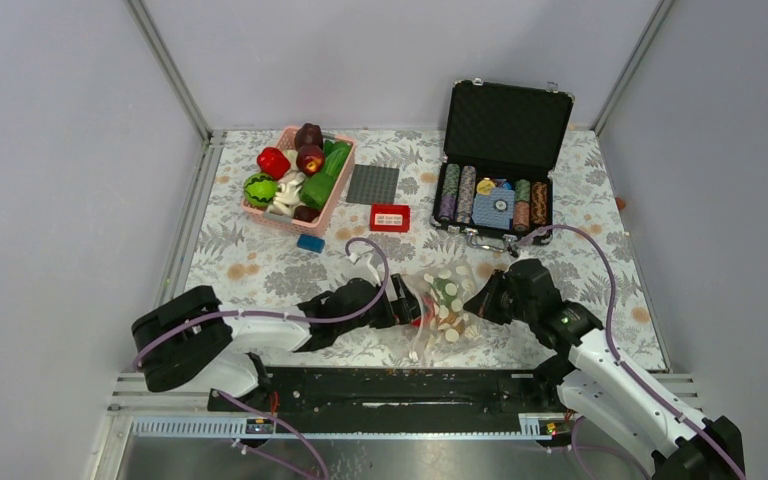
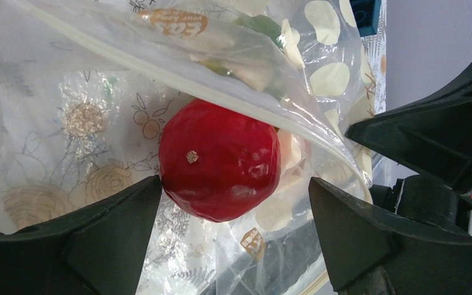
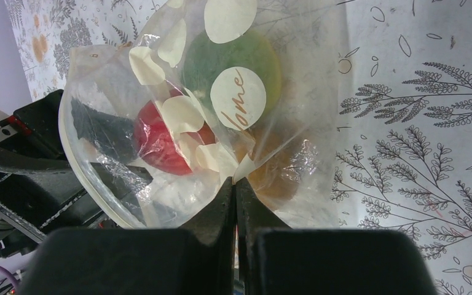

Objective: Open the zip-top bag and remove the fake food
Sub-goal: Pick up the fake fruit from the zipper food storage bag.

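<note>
The zip-top bag (image 1: 447, 300), clear with cream dots, lies near the table's front edge between my two grippers. My left gripper (image 2: 233, 196) is open inside the bag's mouth. A glossy red fake fruit (image 2: 220, 158) sits between its fingertips, close against the left one, with a gap to the right one. My right gripper (image 3: 235, 184) is shut on a fold of the bag's (image 3: 160, 61) plastic. Through the plastic I see the red fruit (image 3: 160, 144), a green piece (image 3: 233, 58), and a black left finger (image 3: 101, 126).
A pink basket (image 1: 343, 180) with more fake food stands at the back left. An open black poker-chip case (image 1: 508, 120) is at the back right. A grey plate (image 1: 372, 185) and a red box (image 1: 390, 217) lie between them, and a small blue block (image 1: 311, 243) lies just in front of the basket.
</note>
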Controlling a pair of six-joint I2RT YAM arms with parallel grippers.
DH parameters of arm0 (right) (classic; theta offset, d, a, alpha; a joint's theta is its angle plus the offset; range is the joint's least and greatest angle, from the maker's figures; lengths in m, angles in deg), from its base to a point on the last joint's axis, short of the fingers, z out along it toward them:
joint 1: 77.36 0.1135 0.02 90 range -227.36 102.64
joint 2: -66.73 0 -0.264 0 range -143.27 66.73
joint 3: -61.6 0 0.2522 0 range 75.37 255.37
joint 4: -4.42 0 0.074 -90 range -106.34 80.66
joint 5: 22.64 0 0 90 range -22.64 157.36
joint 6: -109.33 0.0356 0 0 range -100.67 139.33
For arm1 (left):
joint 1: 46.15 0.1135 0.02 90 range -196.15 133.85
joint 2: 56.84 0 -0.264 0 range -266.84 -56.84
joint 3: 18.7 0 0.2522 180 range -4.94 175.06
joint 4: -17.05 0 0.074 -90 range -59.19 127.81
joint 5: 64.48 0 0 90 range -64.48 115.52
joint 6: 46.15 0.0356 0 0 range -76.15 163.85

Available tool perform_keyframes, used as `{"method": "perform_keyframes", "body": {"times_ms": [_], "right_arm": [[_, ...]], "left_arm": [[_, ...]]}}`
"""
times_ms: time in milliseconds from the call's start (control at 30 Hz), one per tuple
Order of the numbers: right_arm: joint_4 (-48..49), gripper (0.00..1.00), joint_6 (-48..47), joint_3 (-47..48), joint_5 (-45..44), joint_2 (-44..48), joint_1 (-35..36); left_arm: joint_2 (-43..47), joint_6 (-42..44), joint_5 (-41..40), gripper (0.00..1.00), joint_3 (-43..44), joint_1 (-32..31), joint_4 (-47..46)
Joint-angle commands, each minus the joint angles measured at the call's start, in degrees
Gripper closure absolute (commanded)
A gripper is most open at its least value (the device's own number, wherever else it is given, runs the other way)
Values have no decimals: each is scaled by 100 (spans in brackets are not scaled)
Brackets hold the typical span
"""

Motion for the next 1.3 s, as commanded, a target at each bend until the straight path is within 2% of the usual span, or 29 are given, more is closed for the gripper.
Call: {"method": "perform_keyframes", "body": {"times_ms": [0, 467, 567, 633, 700, 867, 1067, 1267], "right_arm": [[264, 100, 63, -80, 241, -46, 42], [283, 100, 50, -155, 271, 56, 44], [245, 100, 46, -160, 254, 97, 41], [245, 100, 39, -167, 249, 114, 41], [239, 100, 32, -171, 251, 114, 46], [249, 100, 44, -173, 240, 98, 46], [246, 100, 68, -186, 198, 130, 41], [-79, 100, 255, -156, -380, 408, 41]], "left_arm": [[-270, 124, -62, 8, 398, -40, -134], [-958, 63, -122, 6, 894, -136, 469], [-955, 24, -182, 15, 943, -156, 665], [-864, 27, -292, 30, 957, -159, 865], [-711, 82, -414, 38, 969, -166, 1103], [-171, 466, -531, 43, 1217, -163, 2112], [375, 1062, -532, 48, 1843, -145, 3979], [1462, 1126, -781, 49, 1804, -41, 5208]]}}
